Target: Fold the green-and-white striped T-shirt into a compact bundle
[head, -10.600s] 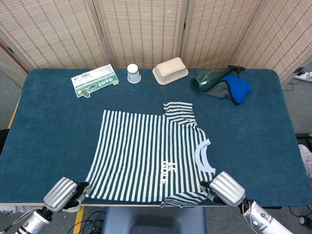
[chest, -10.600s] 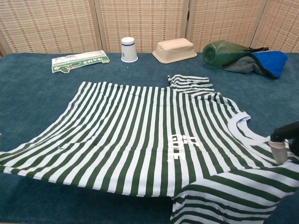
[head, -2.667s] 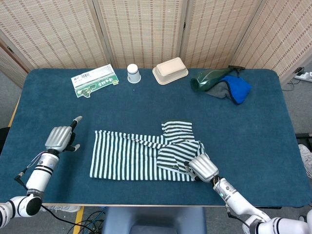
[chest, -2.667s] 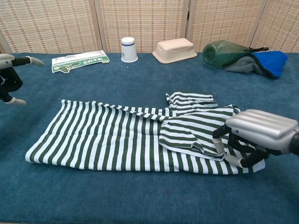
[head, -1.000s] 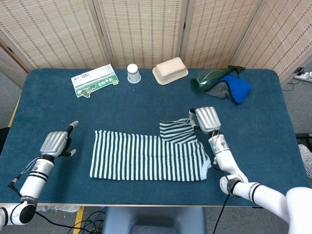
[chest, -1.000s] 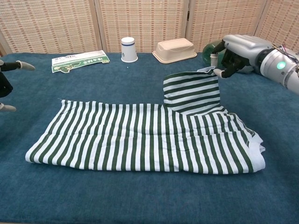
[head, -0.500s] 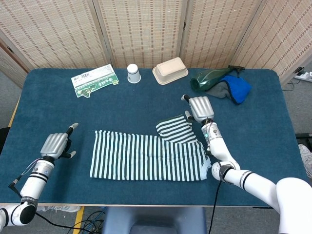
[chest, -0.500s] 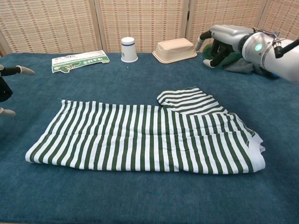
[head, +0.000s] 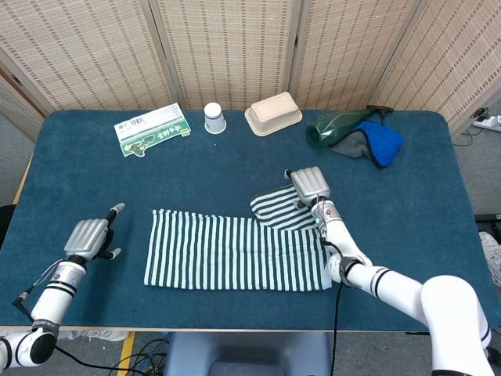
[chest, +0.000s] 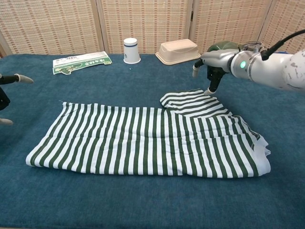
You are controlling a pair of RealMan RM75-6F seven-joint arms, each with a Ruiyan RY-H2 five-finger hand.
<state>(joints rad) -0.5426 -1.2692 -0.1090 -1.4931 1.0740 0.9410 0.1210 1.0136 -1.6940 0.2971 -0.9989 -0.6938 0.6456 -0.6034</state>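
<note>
Striped T-shirt point(head: 235, 252) lies folded into a long band, sleeve point(chest: 193, 103) sticking out behind. Your right hand point(head: 310, 185) hovers over that sleeve, fingers loosely parted, fingertip point(chest: 208, 90) just above it, grasping nothing. Your left hand point(head: 88, 236), left of the shirt, is empty, fingers apart; chest view shows only its fingertips.

Green-and-white packet point(head: 152, 129) bears a barcode and print too small to read
</note>
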